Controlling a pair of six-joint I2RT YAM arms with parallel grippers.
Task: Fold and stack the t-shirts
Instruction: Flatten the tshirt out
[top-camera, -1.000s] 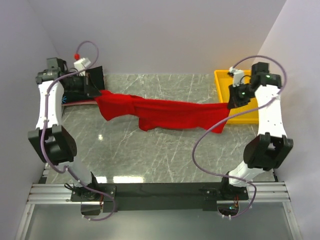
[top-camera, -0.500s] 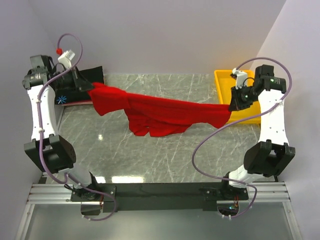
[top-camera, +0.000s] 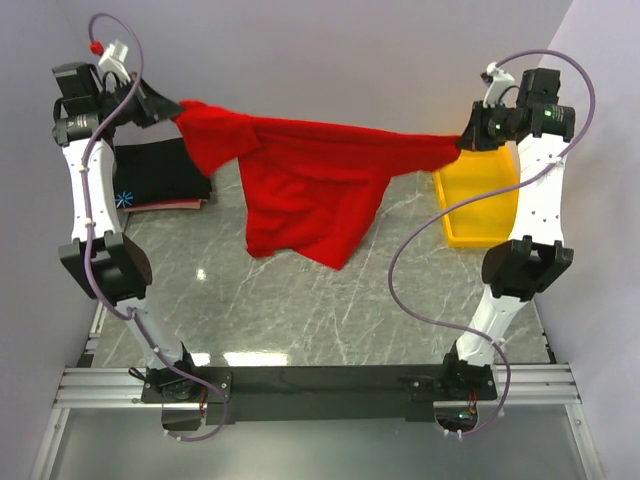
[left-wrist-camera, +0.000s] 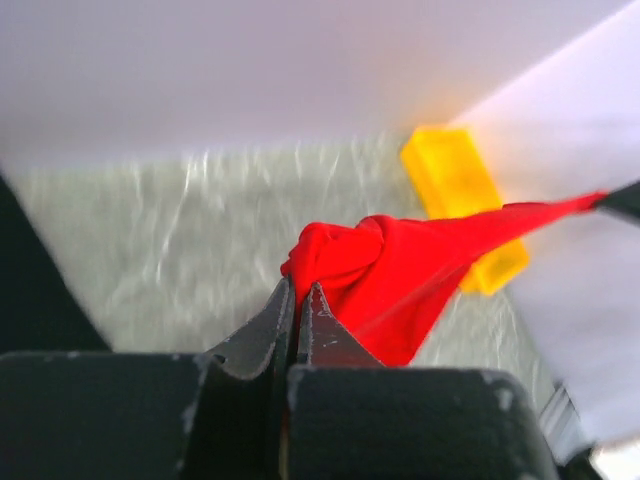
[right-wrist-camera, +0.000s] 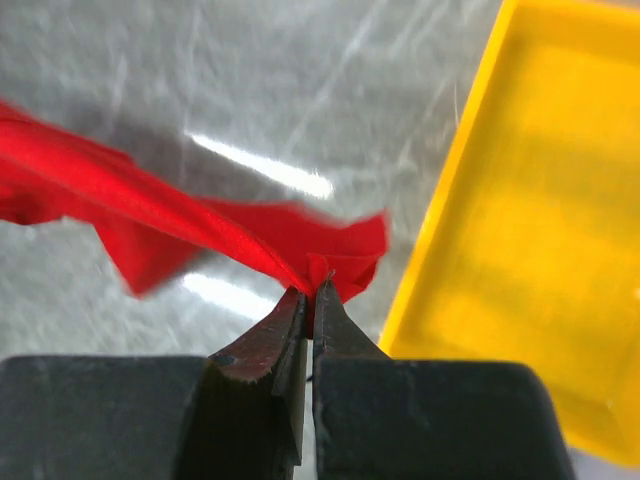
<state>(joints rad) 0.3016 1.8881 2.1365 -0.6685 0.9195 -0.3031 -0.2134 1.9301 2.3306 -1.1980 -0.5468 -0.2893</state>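
Observation:
The red t-shirt (top-camera: 310, 180) hangs stretched in the air between both grippers, high above the marble table, its body drooping in the middle. My left gripper (top-camera: 178, 112) is shut on its left end, which shows as bunched red cloth (left-wrist-camera: 370, 270) in the left wrist view. My right gripper (top-camera: 463, 140) is shut on its right end, red cloth (right-wrist-camera: 330, 262) pinched at the fingertips. The black t-shirt (top-camera: 155, 180) with the blue-white starburst lies folded at the far left of the table on a pale pink t-shirt (top-camera: 170, 207), of which only an edge shows.
The yellow plastic tray (top-camera: 480, 195) stands at the far right of the table, below my right gripper; it also shows in the right wrist view (right-wrist-camera: 540, 230) and the left wrist view (left-wrist-camera: 460, 190). White walls close in at the back and both sides.
Both grippers have risen and moved back, lifting the red t-shirt off the table. It now hangs taut between them with its body drooping.

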